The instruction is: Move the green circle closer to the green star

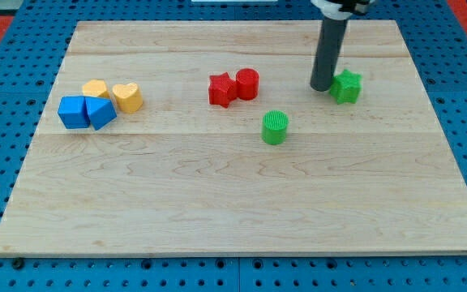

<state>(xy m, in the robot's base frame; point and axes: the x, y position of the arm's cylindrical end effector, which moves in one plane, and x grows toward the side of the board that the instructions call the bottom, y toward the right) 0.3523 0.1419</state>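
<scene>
My tip [322,88], a smooth dark rod with no pincer to open or close, stands just left of the green star [347,86]. The ribbed green circle [275,127] sits apart on the pale wooden bench [217,203].

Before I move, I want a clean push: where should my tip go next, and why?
Probably swing down to the view's lower left of the green ribbed circle. My tip sits beside the green star, on the wrong side to push the circle toward it.
</scene>
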